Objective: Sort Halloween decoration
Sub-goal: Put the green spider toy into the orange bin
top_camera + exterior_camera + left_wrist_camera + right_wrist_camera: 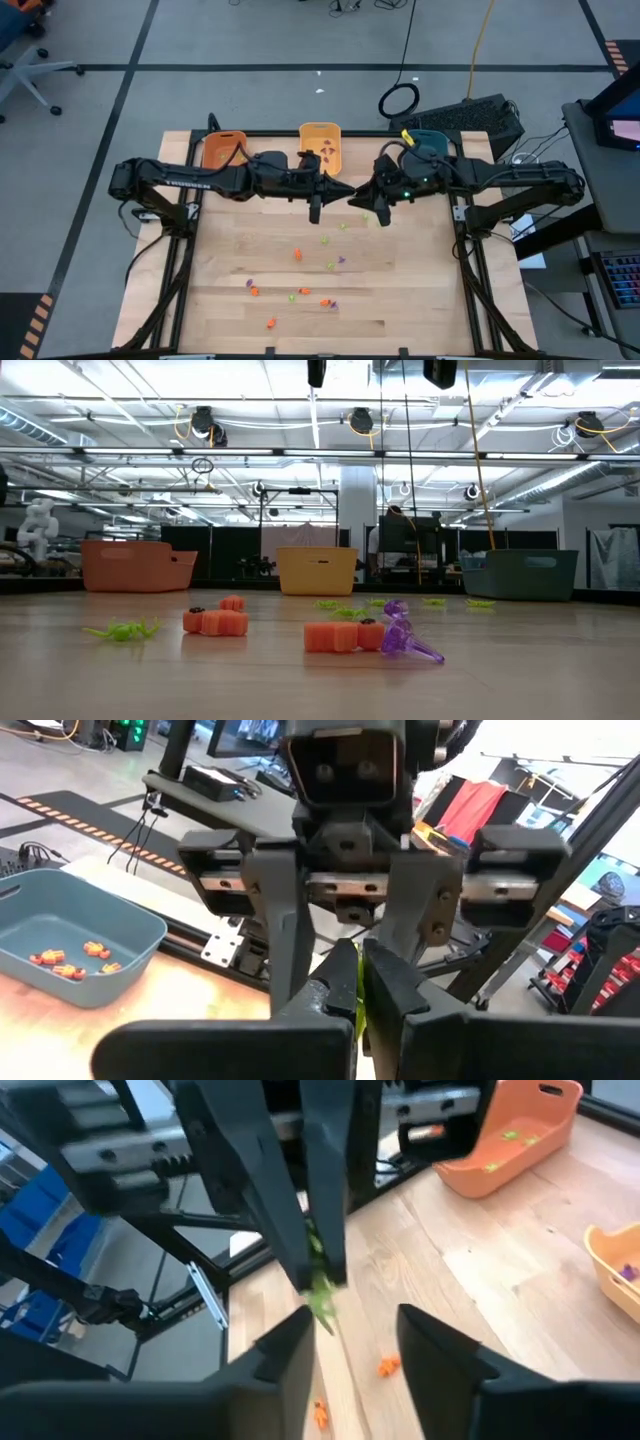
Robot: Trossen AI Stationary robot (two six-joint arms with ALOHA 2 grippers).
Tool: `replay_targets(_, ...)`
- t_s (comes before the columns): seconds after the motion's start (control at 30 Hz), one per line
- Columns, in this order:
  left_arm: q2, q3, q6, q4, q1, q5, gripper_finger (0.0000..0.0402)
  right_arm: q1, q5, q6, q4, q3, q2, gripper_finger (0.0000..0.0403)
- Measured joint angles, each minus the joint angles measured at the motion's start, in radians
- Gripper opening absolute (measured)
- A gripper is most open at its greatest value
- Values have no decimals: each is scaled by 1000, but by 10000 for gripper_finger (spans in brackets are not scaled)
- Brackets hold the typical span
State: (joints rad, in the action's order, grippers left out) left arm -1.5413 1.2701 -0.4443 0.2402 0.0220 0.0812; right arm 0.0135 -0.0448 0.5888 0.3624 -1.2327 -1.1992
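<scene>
Halloween decoration (pixel 300 292) lies scattered over the worktop's (pixel 420 300) middle and near edge. One light green trinket (pixel 320 1292) is mid-handover: left gripper (pixel 322 1280) clamps it, right gripper (pixel 352 1348) stands open. Next, likely the orange bin (pixel 222 149) holding green pieces, far left corner.

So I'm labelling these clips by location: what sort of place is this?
Probably a robotics lab or workshop: a wooden table on a taped concrete floor, exposed ceiling rails with cables, and a keyboard beside the rig.
</scene>
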Motion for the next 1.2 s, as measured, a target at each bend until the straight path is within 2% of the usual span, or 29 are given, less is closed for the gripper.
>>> replay_targets(0.23,42,0,-3,-56,47,39,4,0,-1,1,70,0,0,186)
replay_targets(0.5,180,0,9,-427,140,54,4,0,-5,9,93,0,0,191)
replay_targets(0.7,303,0,26,-780,238,-6,4,0,-1,10,93,0,0,190)
replay_targets(0.97,392,0,123,-1205,397,-159,4,-1,104,54,82,0,0,190)
replay_targets(1.07,396,-15,148,-1295,466,-208,4,-1,141,74,71,0,0,190)
replay_targets(1.2,391,-71,170,-1336,571,-217,4,-1,171,109,66,0,0,190)
